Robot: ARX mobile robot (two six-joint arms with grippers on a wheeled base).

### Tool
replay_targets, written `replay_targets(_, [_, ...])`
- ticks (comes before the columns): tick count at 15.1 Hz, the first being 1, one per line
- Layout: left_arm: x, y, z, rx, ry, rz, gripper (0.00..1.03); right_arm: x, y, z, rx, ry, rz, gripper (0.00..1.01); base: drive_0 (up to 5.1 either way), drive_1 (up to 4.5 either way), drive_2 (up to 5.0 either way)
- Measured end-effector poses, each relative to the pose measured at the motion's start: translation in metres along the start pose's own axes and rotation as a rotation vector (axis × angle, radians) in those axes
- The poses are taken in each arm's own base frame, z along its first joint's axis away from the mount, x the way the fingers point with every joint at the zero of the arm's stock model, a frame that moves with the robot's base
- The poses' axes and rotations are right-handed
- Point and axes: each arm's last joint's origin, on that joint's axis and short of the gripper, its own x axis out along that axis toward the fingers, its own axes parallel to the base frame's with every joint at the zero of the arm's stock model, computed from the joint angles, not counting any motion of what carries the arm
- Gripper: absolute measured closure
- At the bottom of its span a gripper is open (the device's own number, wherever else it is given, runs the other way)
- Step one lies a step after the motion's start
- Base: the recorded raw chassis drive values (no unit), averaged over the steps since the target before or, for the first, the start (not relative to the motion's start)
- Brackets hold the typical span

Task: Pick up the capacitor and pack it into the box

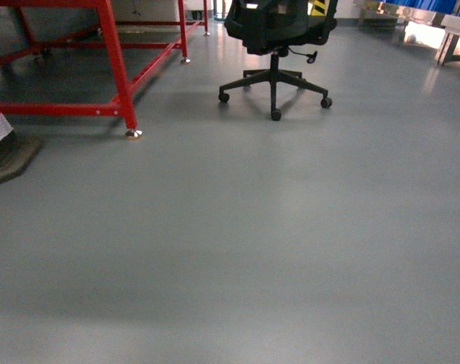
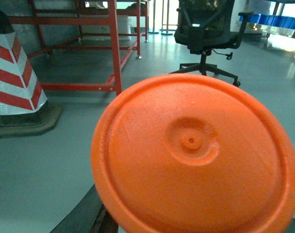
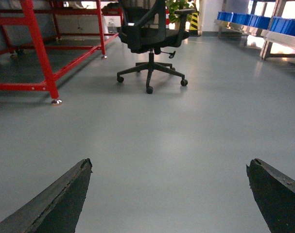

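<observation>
One orange capacitor [image 2: 196,155] fills my left wrist view end-on, long axis toward the lens; those jaws clench it. My right gripper [image 3: 169,194], released, grasps nothing. Blue bins visible in the background.

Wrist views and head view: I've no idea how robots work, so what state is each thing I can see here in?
Orange-red cylindrical capacitor: raised off the floor, end-on and close to the left wrist camera; the left tool holds it.
Right tool: open wide, empty.
Black office chair: upright on its castors, unoccupied.
Red-and-white striped cone: upright on its base.
Red metal frame: standing on its feet.
</observation>
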Motion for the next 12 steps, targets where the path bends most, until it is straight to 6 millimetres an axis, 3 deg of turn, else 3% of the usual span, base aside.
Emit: replay_targets(12, [0.0000, 0.0000, -0.0001, 0.000, 0.001, 0.001, 0.59, 0.0000, 0.0000, 0.0002, 0.000, -0.002, 0.001, 0.03, -5.0, 2.35, 2.3])
